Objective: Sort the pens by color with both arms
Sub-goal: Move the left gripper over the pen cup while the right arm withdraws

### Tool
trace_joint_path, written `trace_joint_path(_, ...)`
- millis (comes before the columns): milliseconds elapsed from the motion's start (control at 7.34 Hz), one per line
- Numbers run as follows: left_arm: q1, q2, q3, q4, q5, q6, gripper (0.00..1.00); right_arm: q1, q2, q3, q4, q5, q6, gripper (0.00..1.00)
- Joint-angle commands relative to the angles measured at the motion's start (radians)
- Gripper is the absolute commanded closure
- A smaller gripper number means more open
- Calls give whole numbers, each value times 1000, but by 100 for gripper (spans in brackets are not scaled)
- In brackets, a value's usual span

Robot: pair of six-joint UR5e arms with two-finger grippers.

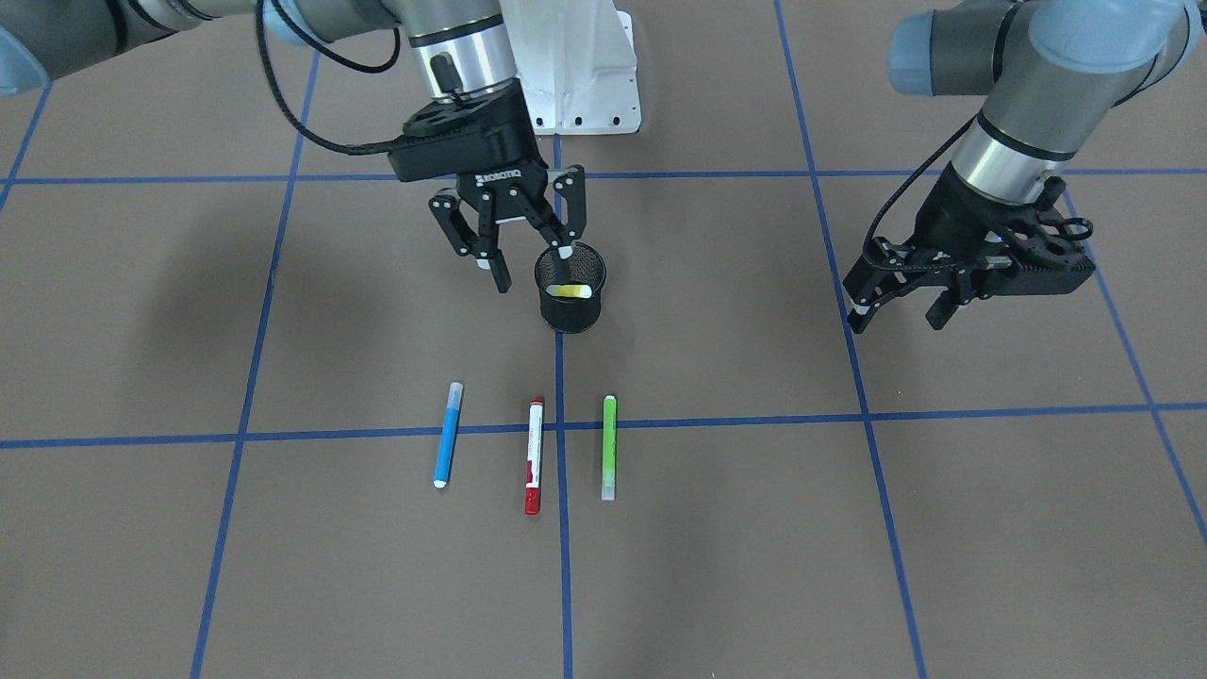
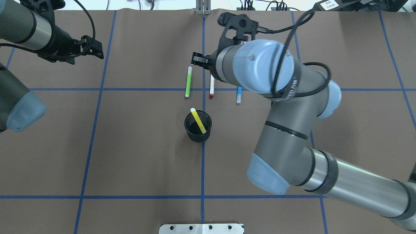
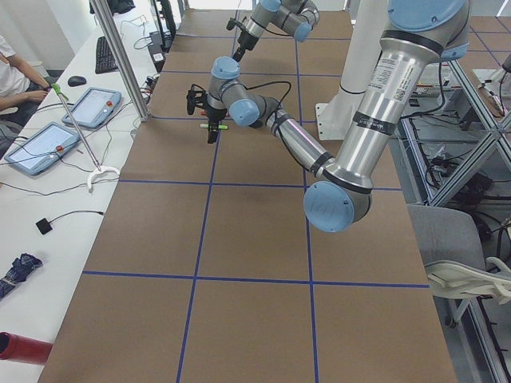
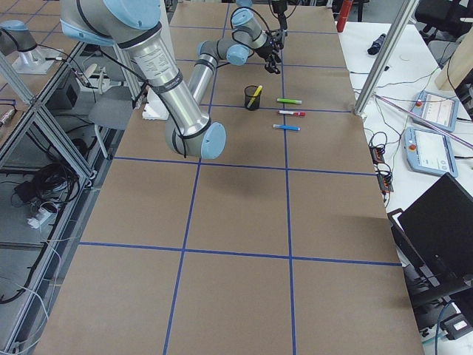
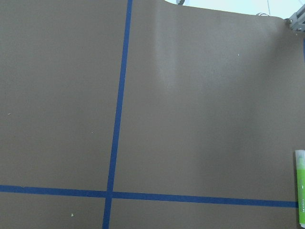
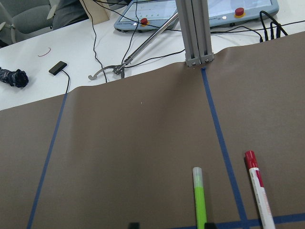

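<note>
Black mesh cup (image 1: 570, 316) could tip if the right pincer (image 1: 534, 268), partly open and empty, catches its rim or the yellow pen (image 2: 198, 121) leaning inside. Blue pen (image 1: 448, 436), red-ended pen (image 1: 534, 456) and green pen (image 1: 609, 448) lie toward the desk's far edge. The left pincer (image 1: 896, 319) hangs open and empty, well apart.

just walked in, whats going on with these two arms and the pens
Two robot arms are sorting pens by color. The yellow pen stands tilted in the black mesh cup. The right gripper hangs in the air near the cup, jaws open and empty. The blue pen, the red-and-white pen and the green pen lie side by side on the table. The left gripper hangs off to the side, jaws open, holding nothing.
</note>
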Motion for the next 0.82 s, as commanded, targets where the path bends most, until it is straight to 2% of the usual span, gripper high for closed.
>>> trace_joint_path(0, 34, -53, 2, 17, -106, -136, 0, 95, -110, 69, -1, 147, -57, 2)
trace_joint_path(272, 138, -216, 0, 249, -105, -219, 0, 146, -191, 86, 5, 213, -154, 2)
trace_joint_path(408, 170, -264, 15, 316, -106, -221, 0, 163, -230, 89, 10, 229, -198, 2)
trace_joint_path(681, 210, -380, 183, 320, -118, -221, 0, 180, -275, 91, 11, 249, -261, 2)
